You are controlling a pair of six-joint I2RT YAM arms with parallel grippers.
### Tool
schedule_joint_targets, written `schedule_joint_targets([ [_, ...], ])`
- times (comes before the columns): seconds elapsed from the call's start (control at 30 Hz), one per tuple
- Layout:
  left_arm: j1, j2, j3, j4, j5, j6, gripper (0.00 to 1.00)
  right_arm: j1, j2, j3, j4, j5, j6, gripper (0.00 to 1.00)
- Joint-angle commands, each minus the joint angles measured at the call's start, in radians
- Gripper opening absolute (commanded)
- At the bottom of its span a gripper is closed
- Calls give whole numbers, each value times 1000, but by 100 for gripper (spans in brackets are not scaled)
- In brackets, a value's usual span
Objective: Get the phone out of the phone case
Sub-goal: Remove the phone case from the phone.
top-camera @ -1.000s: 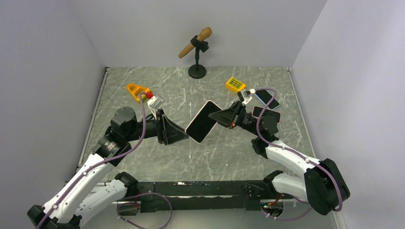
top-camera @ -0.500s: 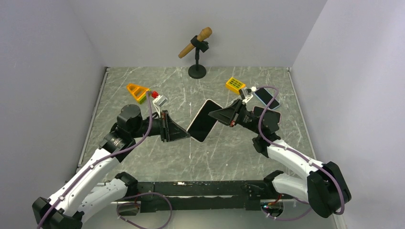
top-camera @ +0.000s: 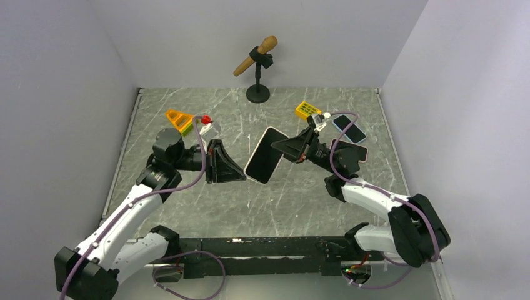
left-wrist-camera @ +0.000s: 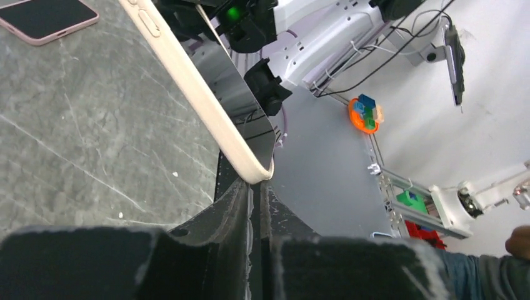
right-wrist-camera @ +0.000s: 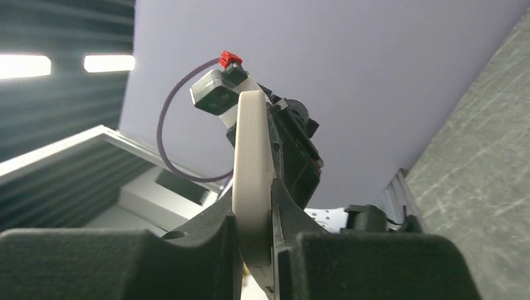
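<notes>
Above the marbled table, the phone case hangs tilted. The right gripper clamps its far end, and the left gripper, narrowed to a slit, touches its near corner.

Marbled table with microphone stand

Phone is still in its case, nothing peeled back yet! The case is cream and smooth, with side buttons moulded in and rounded corners. It wraps a glossy black screen. The pair hangs off the table, over its middle, tilted, its long axis slanting from near-left to far-right. The far end is clamped in the right gripper, and the near corner touches the left gripper's closed tips.
</notes>
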Motion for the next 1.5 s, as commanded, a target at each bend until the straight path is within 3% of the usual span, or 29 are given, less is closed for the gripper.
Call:
schedule_joint_targets([
  [0.0,64,122,32,72,23,120,0,58,-4,27,391,0,317,0],
  [0.23,67,191,115,-67,-110,175,0,61,75,16,499,39,366,0],
  [0.33,67,143,125,-174,-182,184,1,47,66,6,405,35,279,0],
  [0.47,68,-2,45,-187,-182,97,66,3,80,-29,360,32,209,0],
  [0.53,67,-81,-12,-157,-151,29,76,-18,94,-41,355,27,190,0],
  [0.63,67,-185,-38,-171,-169,-35,80,-27,107,-40,320,25,147,0],
  [0.83,67,-228,-26,-147,-198,-196,77,-11,57,3,116,25,1,0],
  [1.1,25,-154,-11,-131,-231,-270,57,19,-41,87,-189,51,-182,0],
  [1.47,-69,-101,-3,-88,-270,-273,39,32,-79,138,-314,62,-271,0],
])
